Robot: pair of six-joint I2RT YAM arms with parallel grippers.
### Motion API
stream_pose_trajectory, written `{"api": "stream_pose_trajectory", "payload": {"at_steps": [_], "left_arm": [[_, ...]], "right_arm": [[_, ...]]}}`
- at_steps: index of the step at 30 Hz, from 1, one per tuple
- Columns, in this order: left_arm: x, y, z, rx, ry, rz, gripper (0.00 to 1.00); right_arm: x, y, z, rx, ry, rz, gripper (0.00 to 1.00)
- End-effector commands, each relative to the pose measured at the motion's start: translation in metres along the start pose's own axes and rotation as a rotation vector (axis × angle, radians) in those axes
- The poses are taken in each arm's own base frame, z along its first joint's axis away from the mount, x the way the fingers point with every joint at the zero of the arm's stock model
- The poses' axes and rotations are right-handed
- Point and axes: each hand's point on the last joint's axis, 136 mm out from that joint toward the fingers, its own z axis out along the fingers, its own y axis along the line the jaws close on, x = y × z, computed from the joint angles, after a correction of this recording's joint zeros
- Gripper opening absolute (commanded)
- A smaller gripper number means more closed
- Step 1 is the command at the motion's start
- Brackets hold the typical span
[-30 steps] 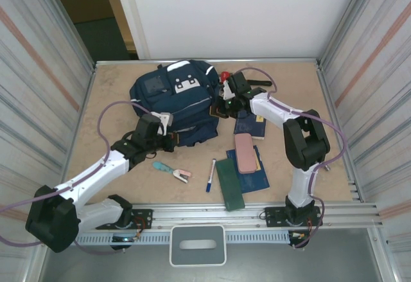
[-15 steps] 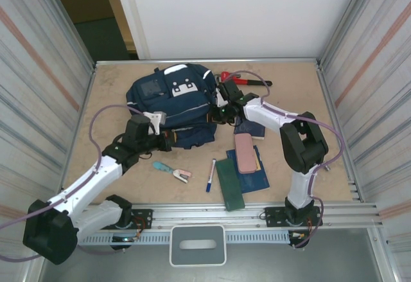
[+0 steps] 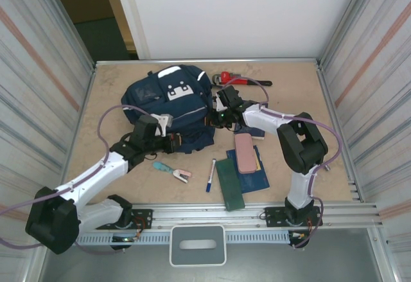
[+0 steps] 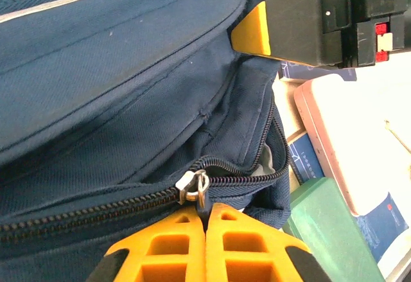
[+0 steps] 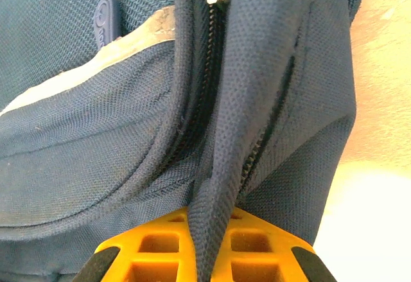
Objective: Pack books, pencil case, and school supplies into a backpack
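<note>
Backpack [image 3: 170, 105], navy with white patches: lies flat on the surface [image 3: 302, 89], left of centre and toward the far side. Pinched at its near edge by the left jaws, pressed shut on the metal zipper pull [image 4: 194, 187], with the zipper gaping just right of it. Gripped on its right side by the right jaws, closed on a fold of navy fabric beside another zipper line. Right of the bag and nearer: pink pencil case [image 3: 244, 153] resting on a blue book [image 3: 257, 179], green book [image 3: 230, 184] touching that book's left edge. Left of these, apart: marker [image 3: 210, 175], then stapler [image 3: 172, 171]. Behind the bag's right corner: red-handled tool [image 3: 241, 79].
</note>
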Motion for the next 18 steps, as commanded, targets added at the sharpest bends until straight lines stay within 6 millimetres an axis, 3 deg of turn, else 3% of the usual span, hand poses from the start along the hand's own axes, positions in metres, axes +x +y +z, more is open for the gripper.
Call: {"api": "stream_pose_trajectory", "payload": {"at_steps": [1,4,7,12,15,18], "left_arm": [[-0.026,-0.024,-0.003,0.082,-0.102,0.060,0.00],[-0.025,-0.007,-0.002,0.006,-0.118,-0.053,0.00],[-0.026,-0.004,0.000,-0.002,-0.172,-0.089,0.00],[-0.029,-0.023,-0.002,-0.048,-0.242,0.122,0.00],[-0.029,-0.024,-0.004,-0.131,-0.272,0.248,0.00],[-0.032,-0.019,-0.006,-0.120,-0.285,0.178,0.00]], "right_arm": [[-0.003,0.056,-0.005,-0.198,-0.022,-0.055,0.00],[-0.002,0.056,-0.008,-0.177,-0.050,-0.070,0.00],[-0.001,0.058,-0.010,-0.181,-0.081,-0.091,0.00],[0.000,0.072,-0.015,-0.254,-0.114,-0.101,0.00],[0.000,0.081,-0.018,-0.302,-0.129,-0.090,0.00],[0.000,0.082,-0.019,-0.292,-0.164,-0.102,0.00]]}}
